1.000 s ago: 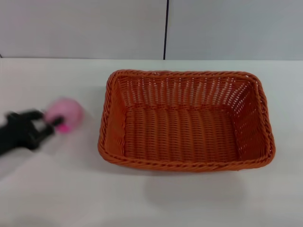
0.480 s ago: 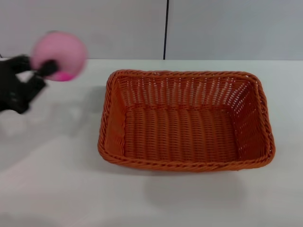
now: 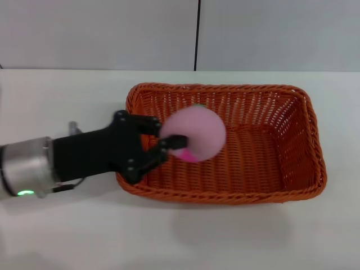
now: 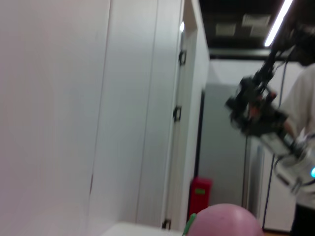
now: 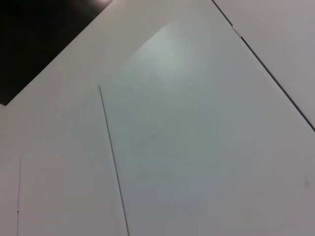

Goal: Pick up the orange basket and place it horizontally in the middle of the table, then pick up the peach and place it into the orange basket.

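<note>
One orange basket (image 3: 225,143), one peach (image 3: 194,134) and one arm in sight: that is the whole count in the head view. The basket sits on the white table (image 3: 67,225) around the middle, its long axis running left to right across the view, open side up, one long rim toward the robot and the other toward the back wall (image 3: 101,34). Its woven floor is bare apart from what hangs above it.

The left gripper (image 3: 164,135) reaches in from the robot's left, its black body crossing over the basket's left short rim. Its fingers (image 3: 147,125) are closed around the peach, one dark fingertip showing across the fruit's near side, so the claw stands only as wide as the fruit it pinches. The peach is held over the left half of the basket's inside; it is well clear of the floor. Its deeper magenta patch faces down and toward the robot, and a small dark-green mark shows at its top edge, toward the far rim.

The left wrist view shows the top of the peach (image 4: 224,220) low in the picture, with a bit of green beside it, against room walls.

The right gripper shows only in the left wrist view; the right wrist view holds only pale wall panels (image 5: 197,123)
</note>
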`<control>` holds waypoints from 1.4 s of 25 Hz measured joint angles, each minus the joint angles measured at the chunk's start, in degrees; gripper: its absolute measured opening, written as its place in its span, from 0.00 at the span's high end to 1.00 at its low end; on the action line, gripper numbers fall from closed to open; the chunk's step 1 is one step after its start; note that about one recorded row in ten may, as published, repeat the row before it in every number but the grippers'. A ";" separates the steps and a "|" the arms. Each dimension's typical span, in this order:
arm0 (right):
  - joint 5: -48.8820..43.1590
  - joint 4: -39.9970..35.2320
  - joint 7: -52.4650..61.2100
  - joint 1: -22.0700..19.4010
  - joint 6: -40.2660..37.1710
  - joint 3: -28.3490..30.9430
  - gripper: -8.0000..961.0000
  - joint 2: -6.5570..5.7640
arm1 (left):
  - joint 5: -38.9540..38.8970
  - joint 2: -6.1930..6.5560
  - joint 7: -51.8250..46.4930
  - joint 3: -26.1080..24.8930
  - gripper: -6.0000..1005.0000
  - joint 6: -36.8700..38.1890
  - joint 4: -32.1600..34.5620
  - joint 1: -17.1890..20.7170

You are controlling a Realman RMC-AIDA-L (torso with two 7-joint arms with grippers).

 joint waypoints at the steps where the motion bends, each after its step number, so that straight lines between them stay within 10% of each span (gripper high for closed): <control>1: -0.16 0.02 0.00 0.04 0.00 -0.03 0.44 0.00 | -2.44 -0.01 0.04 3.50 0.83 2.70 0.24 0.01; 5: -0.46 0.23 0.02 0.07 0.00 -0.04 0.44 0.04 | -9.65 0.39 0.05 11.70 0.77 9.46 -0.87 1.52; 21: -0.70 2.70 -0.32 1.07 0.03 0.44 0.44 -0.10 | -9.67 1.29 -0.39 3.81 0.26 8.53 -4.64 9.18; 30: -1.34 8.42 -8.64 -0.34 1.14 4.64 0.44 -0.06 | -9.98 1.11 5.80 -33.45 0.19 9.92 1.34 12.02; 35: -0.92 18.15 -18.13 -0.72 6.66 14.73 0.44 0.22 | -10.54 0.91 11.47 -41.13 0.19 10.98 4.25 13.90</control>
